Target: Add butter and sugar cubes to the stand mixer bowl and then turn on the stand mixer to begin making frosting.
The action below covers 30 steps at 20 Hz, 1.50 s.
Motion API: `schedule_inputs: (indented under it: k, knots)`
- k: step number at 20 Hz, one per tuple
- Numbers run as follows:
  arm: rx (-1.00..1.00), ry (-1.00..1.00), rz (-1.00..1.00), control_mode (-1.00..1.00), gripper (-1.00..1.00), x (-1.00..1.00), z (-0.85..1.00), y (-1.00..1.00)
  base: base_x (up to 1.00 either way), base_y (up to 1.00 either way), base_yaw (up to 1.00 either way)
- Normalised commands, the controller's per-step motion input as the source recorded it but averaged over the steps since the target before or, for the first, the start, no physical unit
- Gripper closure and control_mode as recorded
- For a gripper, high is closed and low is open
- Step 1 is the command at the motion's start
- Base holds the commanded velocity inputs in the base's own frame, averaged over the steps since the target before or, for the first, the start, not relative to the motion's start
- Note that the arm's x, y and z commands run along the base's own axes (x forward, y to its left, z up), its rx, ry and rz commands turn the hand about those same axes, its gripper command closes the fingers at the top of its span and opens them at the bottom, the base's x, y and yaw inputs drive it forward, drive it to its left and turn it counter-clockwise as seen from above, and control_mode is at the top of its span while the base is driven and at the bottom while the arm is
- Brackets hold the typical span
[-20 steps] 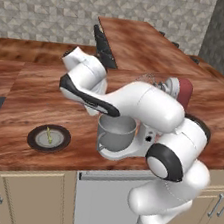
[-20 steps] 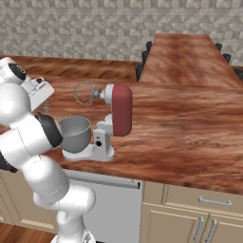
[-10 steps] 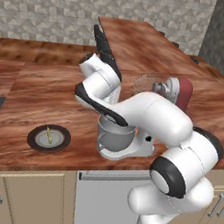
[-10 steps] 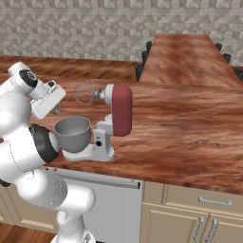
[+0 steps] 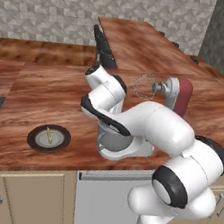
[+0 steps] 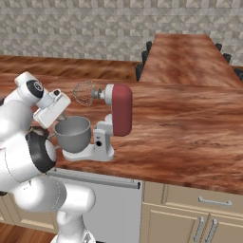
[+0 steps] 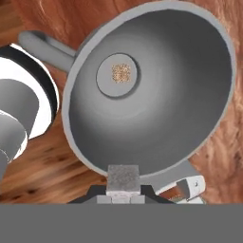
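Sugar cube held over the bowl with one already in it; butter and switch-on left to do

You have a tile-walled kitchen with a long wood-grain bench (image 6: 190, 118), where the stand mixer (image 6: 114, 124) stands near the front edge, red head tilted up, whisk clear. Its stand mixer bowl (image 7: 152, 85) sits on the base and has a brown sugar cube in it. On the dark plate (image 5: 49, 138) to the left lies the butter (image 5: 49, 135), untouched. Your end effector (image 7: 123, 192) hovers just above the bowl's rim, closed tight on the sugar cube (image 7: 123, 179), not yet dropped
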Motion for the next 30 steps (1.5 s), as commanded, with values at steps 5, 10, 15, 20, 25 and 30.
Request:
schedule_inputs:
  k: [5,10,15,20,25,30]
  knots:
    - [0.0,0.0,0.0,-1.0,1.0,0.0,-0.24,0.05,0.0,0.0,0.0]
    - [0.0,0.0,0.0,-1.0,1.0,0.05,-0.33,0.03,0.0,0.0,0.0]
    - [0.0,0.0,0.0,-1.0,1.0,0.32,-0.38,0.15,0.0,0.0,0.0]
    - [0.0,0.0,0.03,-1.0,1.0,0.35,-0.34,0.11,0.0,0.0,0.0]
    - [0.0,0.0,0.03,-1.0,-1.0,0.38,-0.37,0.14,0.0,0.0,0.0]
    - [0.0,0.0,0.02,-1.0,-1.0,0.28,-0.26,0.14,0.0,0.0,0.0]
